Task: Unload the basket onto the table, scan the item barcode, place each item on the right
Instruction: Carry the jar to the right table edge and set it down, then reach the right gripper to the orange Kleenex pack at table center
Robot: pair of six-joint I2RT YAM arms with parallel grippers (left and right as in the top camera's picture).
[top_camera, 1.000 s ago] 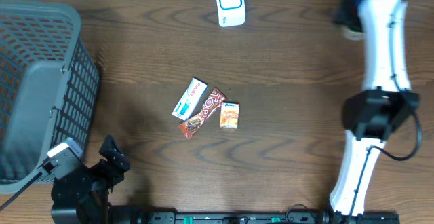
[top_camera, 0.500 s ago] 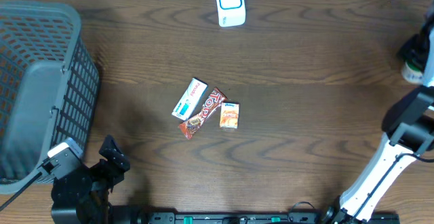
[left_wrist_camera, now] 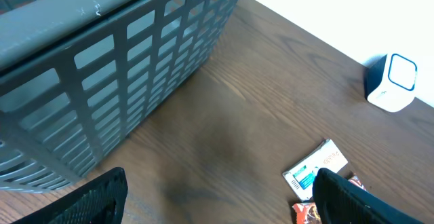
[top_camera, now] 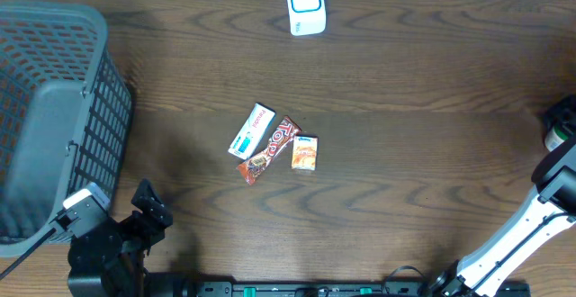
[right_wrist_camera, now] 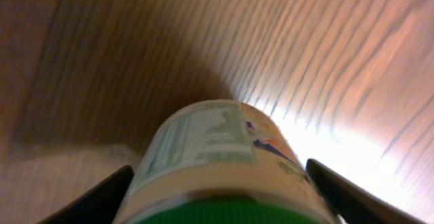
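The cream cylindrical tub with a green lid (right_wrist_camera: 217, 149) sits at the right edge of the overhead frame. A second ago it was near the top right corner, so it has come down that side along with my right arm (top_camera: 540, 207). That arm then reached well up the frame and now shows only in the lower right corner.

On the far left, the grey plastic mesh basket (top_camera: 99, 144) shows me just its own bare grid inside, as before. Below it, at the lower left, my left gripper (left_wrist_camera: 220, 200) hangs with its fingers spread wide and nothing between them.

In the middle of the dark wooden table (top_camera: 405, 108) lie three things, touching one another and unmoved:
- a white-and-blue packet (top_camera: 251, 130)
- a red-brown wrapped bar (top_camera: 270, 149)
- a small orange carton (top_camera: 305, 153)

The white-and-blue box scanner (top_camera: 305, 4) stands at top centre.

In the blurred right wrist view, the right gripper (right_wrist_camera: 217, 200) has a finger on either side of the tub. I cannot tell whether they press on it.
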